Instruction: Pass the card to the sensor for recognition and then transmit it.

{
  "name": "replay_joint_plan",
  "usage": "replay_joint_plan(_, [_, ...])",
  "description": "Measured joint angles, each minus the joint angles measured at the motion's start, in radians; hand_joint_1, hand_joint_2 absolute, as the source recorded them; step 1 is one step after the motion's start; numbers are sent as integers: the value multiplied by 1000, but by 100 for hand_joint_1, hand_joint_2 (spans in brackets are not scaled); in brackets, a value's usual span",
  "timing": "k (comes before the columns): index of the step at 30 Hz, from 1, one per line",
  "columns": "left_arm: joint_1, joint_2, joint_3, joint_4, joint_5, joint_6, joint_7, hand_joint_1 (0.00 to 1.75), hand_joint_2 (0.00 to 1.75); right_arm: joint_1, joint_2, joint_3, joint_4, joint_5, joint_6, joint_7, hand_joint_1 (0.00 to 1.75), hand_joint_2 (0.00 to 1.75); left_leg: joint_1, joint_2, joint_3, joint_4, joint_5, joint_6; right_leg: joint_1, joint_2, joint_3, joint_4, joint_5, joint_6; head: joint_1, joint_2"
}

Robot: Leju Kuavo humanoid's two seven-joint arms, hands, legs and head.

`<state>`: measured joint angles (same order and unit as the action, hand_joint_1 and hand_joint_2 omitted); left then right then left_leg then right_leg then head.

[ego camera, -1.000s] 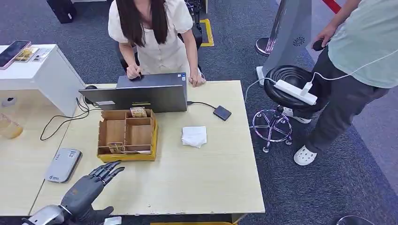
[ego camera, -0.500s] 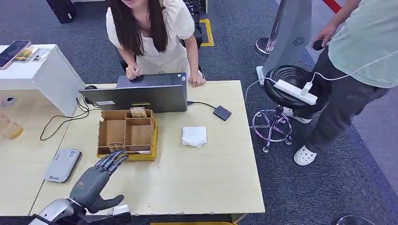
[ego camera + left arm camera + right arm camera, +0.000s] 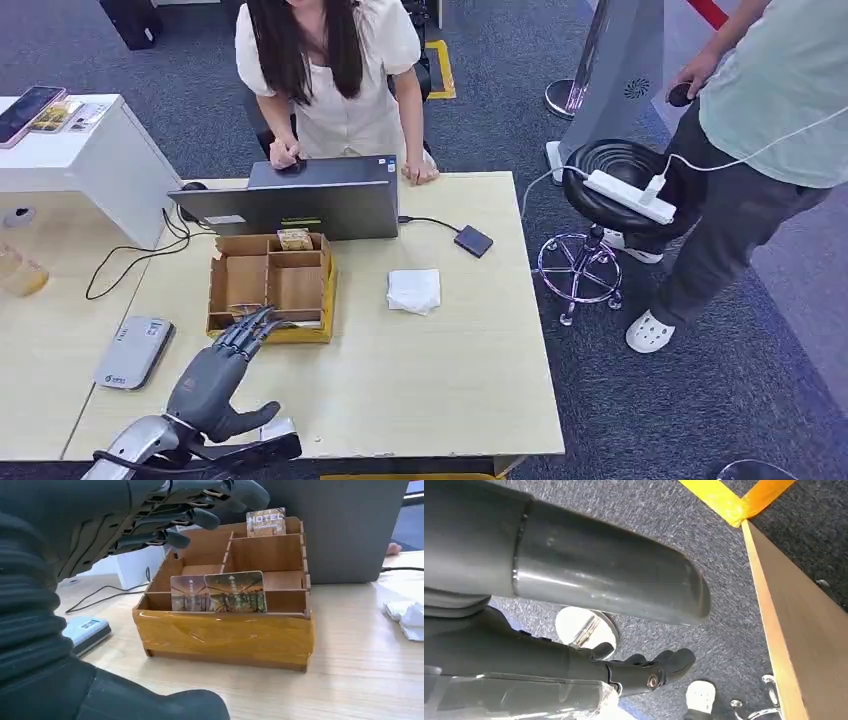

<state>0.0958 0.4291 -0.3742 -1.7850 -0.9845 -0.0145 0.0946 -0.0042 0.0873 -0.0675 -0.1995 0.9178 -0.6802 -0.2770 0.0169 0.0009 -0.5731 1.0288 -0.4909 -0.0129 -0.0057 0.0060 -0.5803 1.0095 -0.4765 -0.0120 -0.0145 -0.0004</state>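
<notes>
- The left hand (image 3: 213, 375), fingers spread and holding nothing, is now reaching over the front edge of the cardboard organizer (image 3: 270, 287), having advanced from the bare table (image 3: 420, 380).
- The card (image 3: 235, 592), printed with a scene of trees, is standing upright in the front compartment, long axis running along the front wall, overlapping a second card (image 3: 187, 594).
- The right hand (image 3: 644, 672) is hanging beside the table, fingers loosely extended, holding nothing.

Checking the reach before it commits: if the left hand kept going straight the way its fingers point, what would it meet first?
Probably the two picture cards standing in the near compartment of the brown cardboard divider box; the left hand hovers open at that edge, though depth is unclear.
</notes>
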Motion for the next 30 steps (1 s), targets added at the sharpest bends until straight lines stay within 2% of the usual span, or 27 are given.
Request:
replay_joint_plan(5, [-27,-48,1,40,-26,40,7,0,175,-1,4,-7,0,10,0,0,0,0,0,0,0,0,0,0,0,0,0,0,0,0,0,0])
replay_joint_plan(11, [-41,-90,6,74,-39,53,7,0,175,0,4,-12,0,22,0,0,0,0,0,0,0,0,0,0,0,0,0,0,0,0,0,0])
replay_joint_plan(24, [-55,-104,19,113,-153,91,16,0,175,0,5,-27,0,31,0,-7,0,0,0,0,0,0,0,0,0,0,0,0,0,0,0,0])
replay_joint_plan(30, [-70,-104,23,136,-255,133,32,0,175,-2,7,-30,0,39,0,-9,0,0,0,0,0,0,0,0,0,0,0,0,0,0,0,0])
